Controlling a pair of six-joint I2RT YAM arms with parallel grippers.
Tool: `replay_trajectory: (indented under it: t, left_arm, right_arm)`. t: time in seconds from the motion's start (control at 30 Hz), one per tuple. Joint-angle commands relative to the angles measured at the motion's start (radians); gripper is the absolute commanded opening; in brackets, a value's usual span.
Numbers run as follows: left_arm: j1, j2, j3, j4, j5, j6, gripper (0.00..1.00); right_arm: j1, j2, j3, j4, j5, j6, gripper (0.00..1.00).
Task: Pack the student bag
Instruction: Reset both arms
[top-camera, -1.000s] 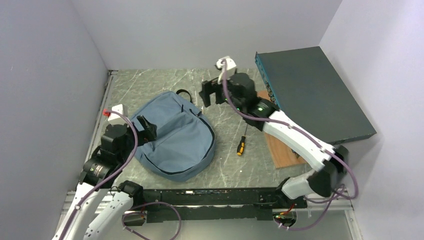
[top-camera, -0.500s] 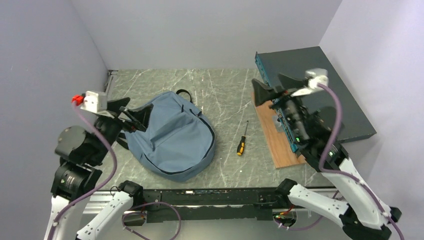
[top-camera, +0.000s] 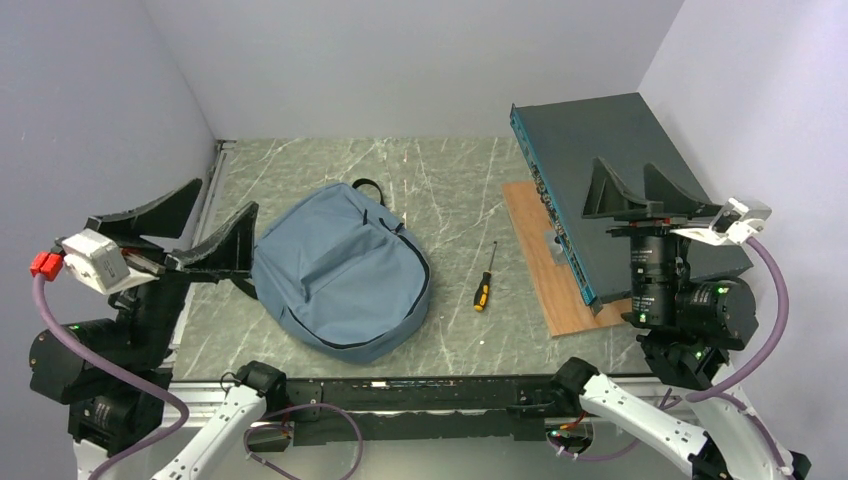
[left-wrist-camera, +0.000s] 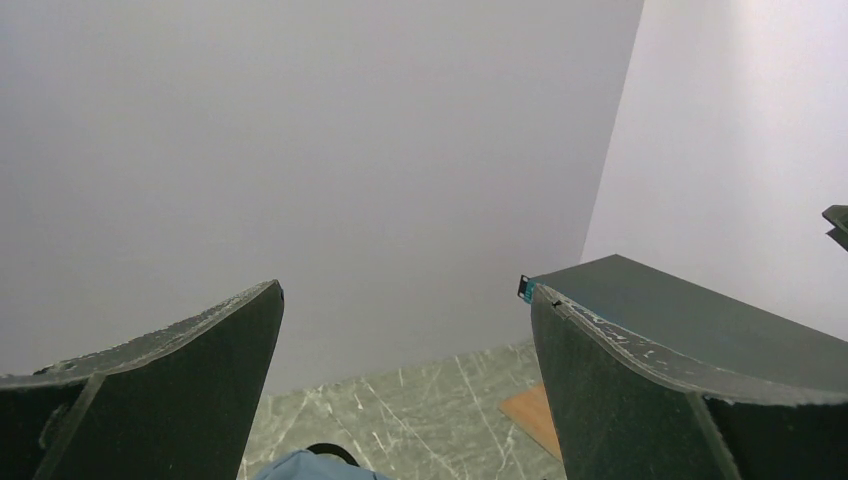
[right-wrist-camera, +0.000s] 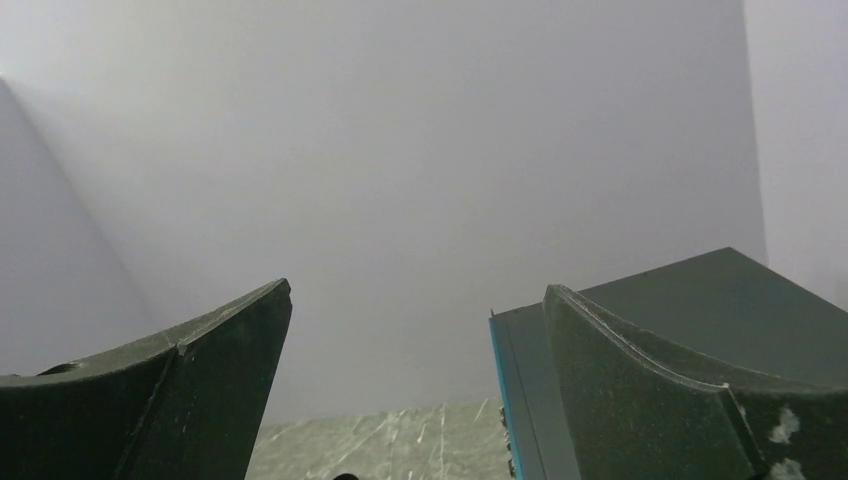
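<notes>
At near corners, left end effector (top-camera: 222, 198), right end effector (top-camera: 625, 166) spread wide, empty; student bag (top-camera: 340, 275) seemingly zipped.

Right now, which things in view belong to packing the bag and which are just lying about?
Job: student bag; screwdriver, probably to be packed; left gripper and right gripper, both open, empty.
Lying about: dark teal box; wooden board under it.
</notes>
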Motion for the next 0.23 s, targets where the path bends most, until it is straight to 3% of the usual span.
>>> replay_trajectory:
  t: [0.0,0.2]
  left_arm:
    - [0.005,0.002,-0.009,0.059,-0.015,0.039,0.99]
    - [0.005,0.037,-0.008,0.057,-0.016,0.056,0.99]
  right_arm:
    - [0.0,-0.001,-0.007,0.077,0.054,-0.054,1.0]
    - [0.0,0.011,-0.025,0.088,0.041,-0.053,1.0]
